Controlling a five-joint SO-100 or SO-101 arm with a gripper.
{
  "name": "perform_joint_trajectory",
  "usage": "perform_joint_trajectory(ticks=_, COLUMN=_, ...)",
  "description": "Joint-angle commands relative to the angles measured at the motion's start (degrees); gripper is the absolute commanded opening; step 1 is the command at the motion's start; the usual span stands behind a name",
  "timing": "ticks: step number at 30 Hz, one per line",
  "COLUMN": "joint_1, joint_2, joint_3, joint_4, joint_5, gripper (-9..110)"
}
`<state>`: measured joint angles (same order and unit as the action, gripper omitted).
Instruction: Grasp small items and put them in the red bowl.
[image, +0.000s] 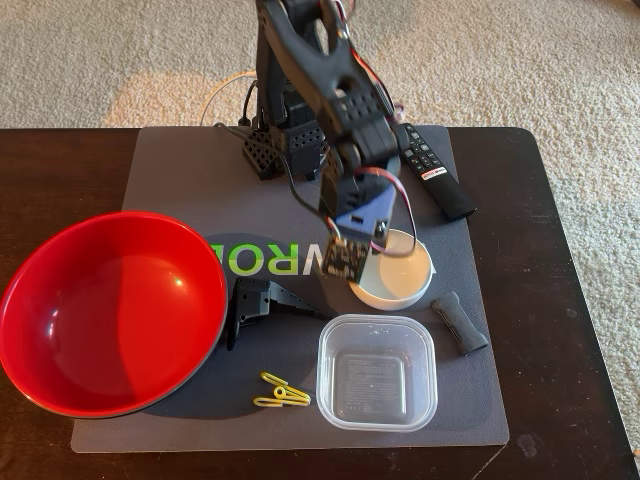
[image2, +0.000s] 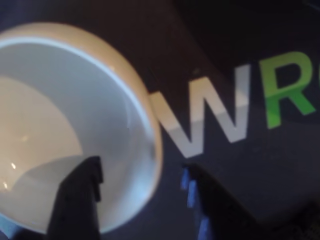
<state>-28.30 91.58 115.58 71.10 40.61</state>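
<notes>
My gripper is straddling the small white bowl's rim, jaws spread, one finger inside and one outside. The bowl is sitting on the grey mat (printed lettering beside it), well apart from the red bowl.

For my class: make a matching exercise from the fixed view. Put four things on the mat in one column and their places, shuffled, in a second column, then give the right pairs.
Things:
1. red bowl
2. black remote
3. yellow clips
4. small white bowl

Places:
A. under the gripper
B. far edge of the mat, right of the arm's base
C. left edge of the mat
D. near edge, left of the clear tub

Pairs: 1-C, 2-B, 3-D, 4-A
</notes>
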Motion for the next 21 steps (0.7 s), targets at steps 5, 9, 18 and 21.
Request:
perform_joint_trajectory(ticks=5, joint_1=1.58, joint_2=-7.21, joint_3=-6.5, joint_4=0.09, joint_5=-2.02, gripper=0)
perform_joint_trajectory(ticks=9, joint_1=2.55, joint_2=-6.94, joint_3=-5.98, joint_4=0.79, joint_5=-2.37, gripper=0)
perform_joint_trajectory(ticks=18, joint_1=5.89, joint_2=14.41, joint_3=-4.13, joint_4=6.42, joint_5=-5.19, gripper=0)
perform_joint_trajectory(ticks=21, joint_1=6.24, joint_2=23.91, joint_3=-2.81, joint_4=8.09, joint_5=-5.8, gripper=0)
